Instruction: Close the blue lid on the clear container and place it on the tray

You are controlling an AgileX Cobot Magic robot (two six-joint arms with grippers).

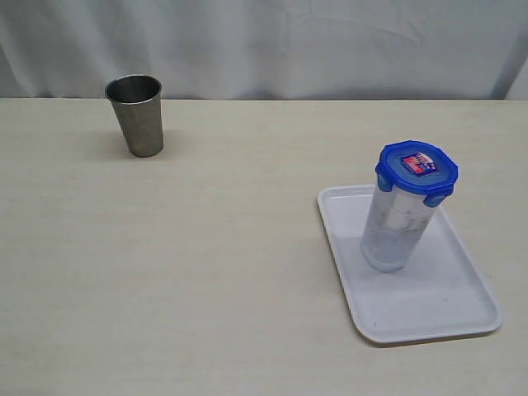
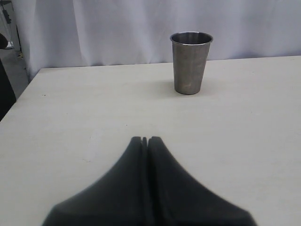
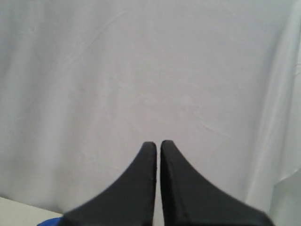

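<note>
I have 2 claws, and both are closed on nothing. In the left wrist view the dark fingers of my left claw [image 2: 145,139] are pressed together with only a hairline seam between them, hanging over bare pale wood-grain tabletop [image 2: 70,117]. Beyond them stands the shiny tapered steel cup [image 2: 190,63], upright, mouth open to the top, well apart from the fingertips. In the right wrist view my right claw [image 3: 158,143] is shut as well, its 2 tips nearly touching, with the white cloth backdrop [image 3: 141,70] filling the frame behind it. A sliver of blue [image 3: 49,222] peeks past the base of that claw, too little to name.

In the exterior view, the tall, slim clear plastic container [image 1: 393,231] stands on its base on the flat white rectangular plastic tray [image 1: 429,309], in the lower right of the frame. It sits left of the tray's centre, about midway between the far end and the near end. The rounded-square blue plastic lid [image 1: 417,172] is seated on the container's rim, sticker up, and the snap flaps I can see are folded down against the sides. The steel cup is in the upper left of the frame, well apart from the tray, near the tabletop's far edge where the backdrop begins.
</note>
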